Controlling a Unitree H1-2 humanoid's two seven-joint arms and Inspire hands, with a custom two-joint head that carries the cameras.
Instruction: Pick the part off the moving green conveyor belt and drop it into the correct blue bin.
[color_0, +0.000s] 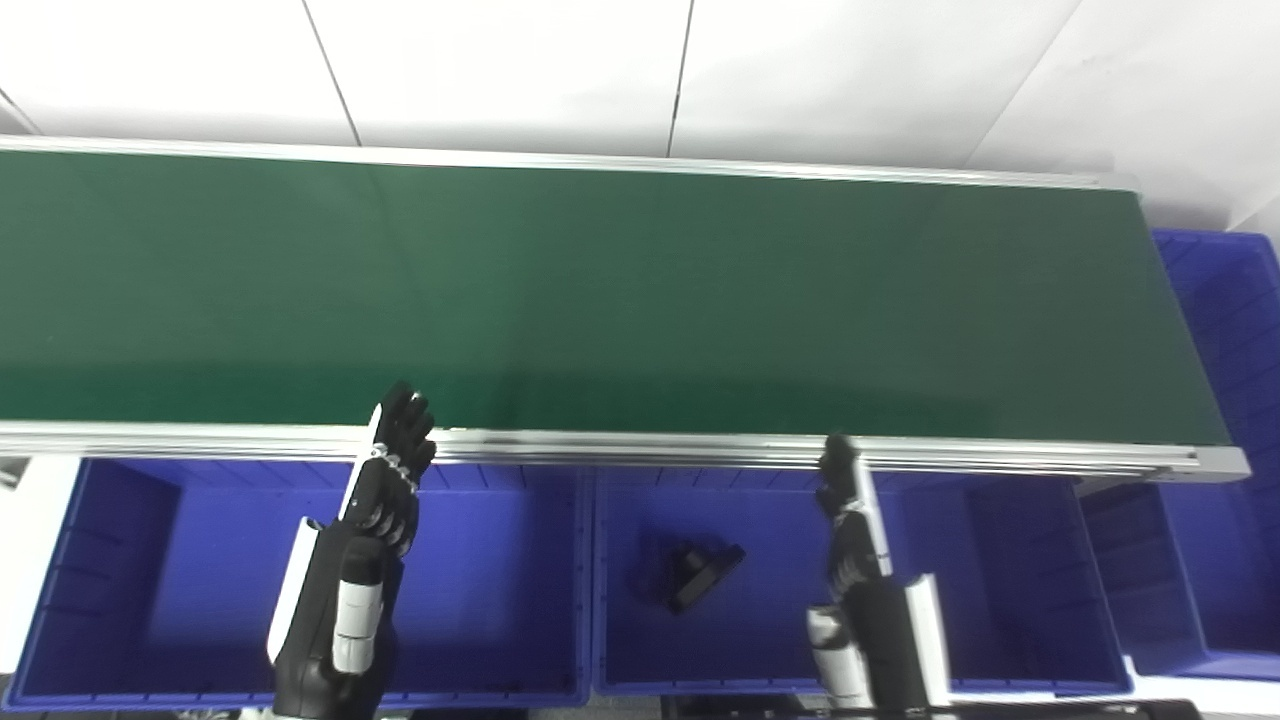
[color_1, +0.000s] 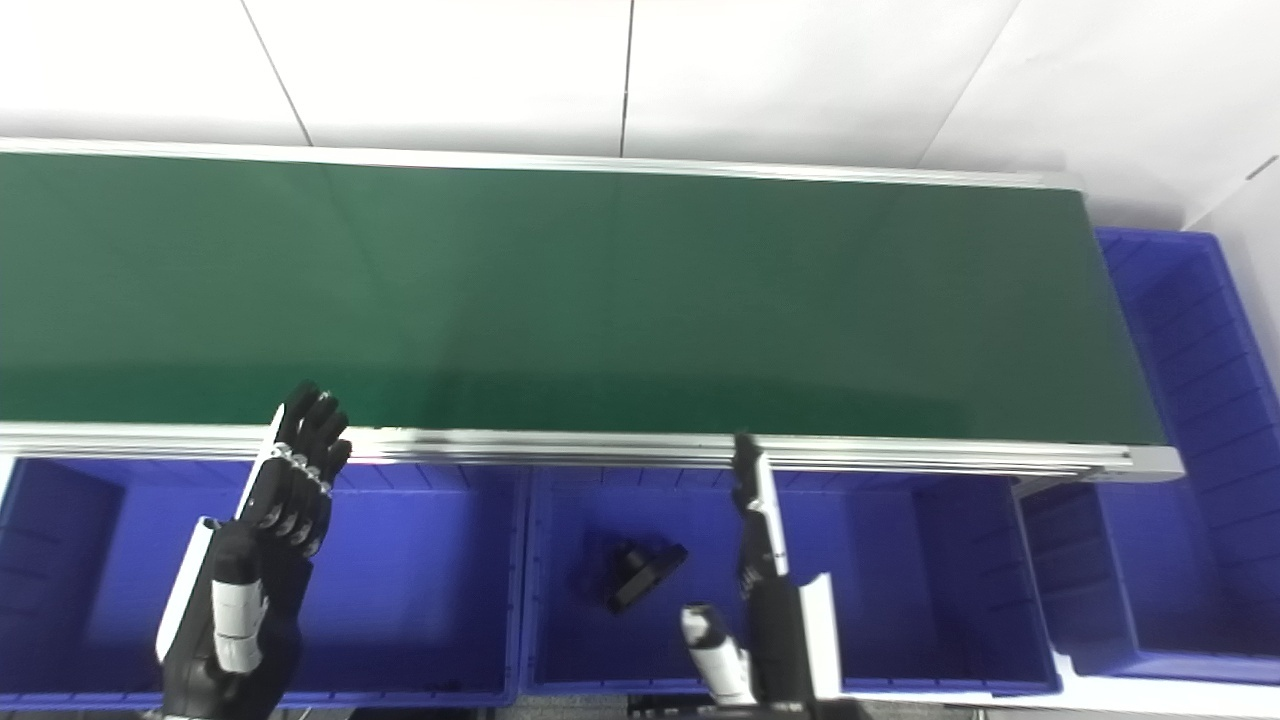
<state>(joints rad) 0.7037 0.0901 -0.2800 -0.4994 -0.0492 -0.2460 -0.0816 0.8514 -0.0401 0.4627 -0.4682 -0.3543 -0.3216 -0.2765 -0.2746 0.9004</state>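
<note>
The green conveyor belt (color_0: 620, 300) runs across in front of me from the left edge to its end at the right, framed by a silver aluminium rail (color_0: 700, 450) on the near side and a thinner one on the far side, and its surface carries nothing that I can see. Beyond it lies a white panelled floor or wall (color_0: 500, 70) with dark seams. Below the near rail sit blue bins side by side: the left bin (color_0: 180, 590) and the middle bin (color_0: 760, 640), while another blue bin (color_0: 1220, 320) stands past the end of the belt. The part (color_0: 692, 572), a small black piece whose shape is too dark to make out well, lies on the floor of the middle bin. My left hand (color_0: 375, 510) is raised over the left bin, its fingers (color_0: 405, 420) extended and spread, holding nothing, the tips reaching over the near rail. My right hand (color_0: 850, 530) is seen edge on over the middle bin, just right of the part, fingers straight and pointing toward the rail, also empty. The right eye view shows more of the end bin's (color_1: 1190, 330) far right wall, and places the part (color_1: 640, 572) closer to my right hand (color_1: 760, 550).
</note>
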